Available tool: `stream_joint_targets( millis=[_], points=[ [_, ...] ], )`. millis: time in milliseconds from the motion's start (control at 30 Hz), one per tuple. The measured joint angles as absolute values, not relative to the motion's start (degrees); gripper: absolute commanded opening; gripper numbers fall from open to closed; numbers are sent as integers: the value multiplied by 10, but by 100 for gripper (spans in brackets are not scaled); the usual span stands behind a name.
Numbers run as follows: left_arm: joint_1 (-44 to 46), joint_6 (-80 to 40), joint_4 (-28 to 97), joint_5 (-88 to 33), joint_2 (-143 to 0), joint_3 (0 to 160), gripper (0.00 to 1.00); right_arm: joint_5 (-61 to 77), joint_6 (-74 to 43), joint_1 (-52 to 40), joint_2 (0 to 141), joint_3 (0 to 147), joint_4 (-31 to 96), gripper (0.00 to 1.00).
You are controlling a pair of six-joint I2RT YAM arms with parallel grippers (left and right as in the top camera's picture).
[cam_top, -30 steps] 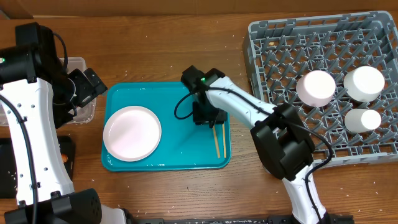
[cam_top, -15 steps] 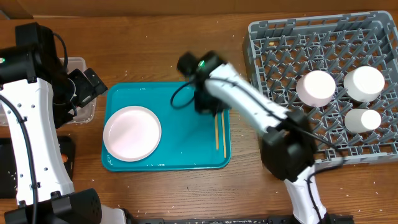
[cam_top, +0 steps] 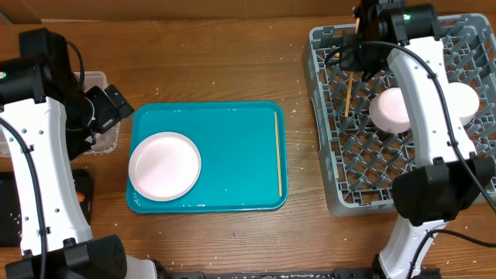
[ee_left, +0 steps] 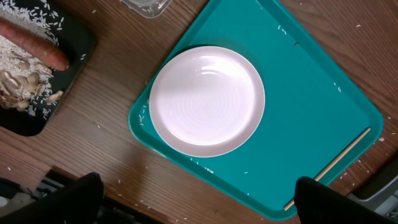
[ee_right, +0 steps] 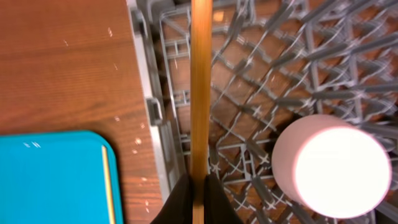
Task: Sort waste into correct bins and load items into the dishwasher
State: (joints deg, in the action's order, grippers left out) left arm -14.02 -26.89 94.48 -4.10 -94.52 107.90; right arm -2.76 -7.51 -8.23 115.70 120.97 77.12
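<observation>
My right gripper (cam_top: 355,66) is shut on one wooden chopstick (ee_right: 200,93) and holds it above the left back part of the grey dishwasher rack (cam_top: 333,167). The second chopstick (cam_top: 279,155) lies along the right edge of the teal tray (cam_top: 232,147). A large white plate (cam_top: 164,166) rests on the tray's left side. White dishes (cam_top: 387,108) stand in the rack, partly hidden by the arm. My left gripper (ee_left: 202,208) is open, high above the plate (ee_left: 206,99). The black bin (ee_left: 78,59) holds a carrot (ee_left: 34,43) and rice scraps.
The clear tub (cam_top: 99,81) stands at the far left, under the left arm. Rice grains are scattered over the wooden table (cam_top: 232,62). In the right wrist view a white dish (ee_right: 329,165) sits close to the right of the held chopstick.
The right gripper shut on one chopstick and carried it from the teal tray up and right to over the rack. The other chopstick now lies at the tray's right edge. The left arm stayed put.
</observation>
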Motion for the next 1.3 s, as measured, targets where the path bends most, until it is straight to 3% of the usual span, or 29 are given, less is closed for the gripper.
stream_joint_targets(
  millis=[167, 333, 533, 600, 633, 800, 967, 1100, 1300],
  points=[
    [-140, -269, 945, -41, -945, 1079, 100, -10, -23, -80, 1163, 1126, 714, 7],
    [-140, -269, 945, -41, -945, 1079, 100, -4, -2, -80, 1164, 1102, 711, 34],
    [-140, -269, 945, -41, -945, 1079, 100, 13, 0, -80, 1164, 1103, 738, 40],
    [-140, -269, 945, -41, -945, 1079, 100, 22, -7, -80, 1164, 1112, 766, 55],
    [-140, -269, 945, -41, -945, 1079, 100, 42, -14, -80, 1164, 1127, 786, 57],
    [-140, -269, 945, -41, -945, 1079, 100, 163, -21, -104, 1142, 1155, 804, 61],
    [-140, -269, 945, -41, -945, 1079, 100, 145, -88, -218, 1132, 1150, 770, 94],
    [-140, -269, 945, -41, -945, 1079, 100, 53, -189, -324, 1133, 1084, 711, 95],
    [-140, -269, 945, -41, -945, 1079, 100, 6, -263, -350, 1185, 1012, 661, 95]
  ],
)
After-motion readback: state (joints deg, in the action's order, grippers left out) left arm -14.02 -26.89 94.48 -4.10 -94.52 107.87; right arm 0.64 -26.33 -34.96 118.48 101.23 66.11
